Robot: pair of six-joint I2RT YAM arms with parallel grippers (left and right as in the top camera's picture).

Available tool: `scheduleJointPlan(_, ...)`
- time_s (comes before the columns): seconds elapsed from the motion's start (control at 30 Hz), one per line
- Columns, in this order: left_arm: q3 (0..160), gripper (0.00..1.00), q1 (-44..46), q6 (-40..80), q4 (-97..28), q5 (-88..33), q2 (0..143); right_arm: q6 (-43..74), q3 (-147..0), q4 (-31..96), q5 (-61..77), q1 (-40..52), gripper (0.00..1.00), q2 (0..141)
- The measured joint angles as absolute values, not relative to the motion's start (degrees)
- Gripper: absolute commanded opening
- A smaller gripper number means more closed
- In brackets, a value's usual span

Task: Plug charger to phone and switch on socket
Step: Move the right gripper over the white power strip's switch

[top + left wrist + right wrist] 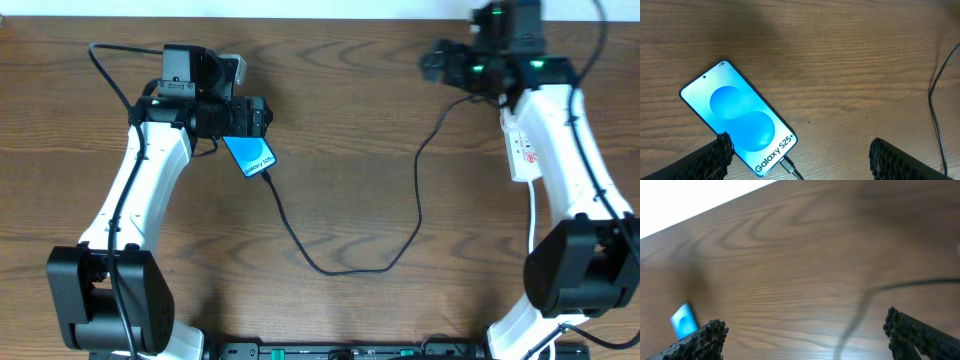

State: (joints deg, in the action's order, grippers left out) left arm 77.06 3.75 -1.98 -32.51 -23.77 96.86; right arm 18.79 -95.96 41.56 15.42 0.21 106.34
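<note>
The phone (737, 117) lies flat on the wood, its blue screen lit and reading "Galaxy S25+". The charger's small plug tip (787, 164) sits in the phone's bottom edge. From there the black charger cable (330, 268) loops across the table toward the right arm. My left gripper (802, 145) hovers open over the phone's lower end, one finger (715, 157) over the phone's edge, and holds nothing. The white socket (522, 150) lies at the right, partly under the right arm. My right gripper (435, 63) is open and empty at the far right, above the cable (860, 310).
The table's far edge (700, 210) meets a white wall close beyond the right gripper. Both arm bases stand at the near edge (100, 300). The phone shows as a blue patch (684, 320) at the lower left of the right wrist view.
</note>
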Motion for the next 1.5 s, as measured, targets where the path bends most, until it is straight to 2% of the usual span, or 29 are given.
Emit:
scheduleJointPlan(0.33, 77.1, 0.89, 3.8, -2.0, -31.9, -23.8, 96.9, 17.5, -96.0, 45.5, 14.3, -11.9, 0.99, 106.3)
scheduleJointPlan(0.7, 77.1, 0.89, 3.7, -2.0, -31.7, -23.8, 96.9, 15.4, -96.0, 45.6, 9.8, -19.7, 0.99, 106.3)
scheduleJointPlan(0.97, 77.1, 0.89, 3.7, -2.0, -31.7, -23.8, 96.9, 13.6, -96.0, 45.6, 9.0, -22.2, 0.99, 107.3)
scheduleJointPlan(1.23, 77.1, 0.89, 3.8, -2.0, -31.7, -23.8, 96.9, 9.2, -96.0, 45.6, 9.1, -22.3, 0.99, 115.1)
scheduleJointPlan(1.5, 77.1, 0.89, 3.7, -2.0, -31.7, -23.8, 96.9, 1.9, -95.9, 45.3, 14.5, -22.3, 0.99, 118.9)
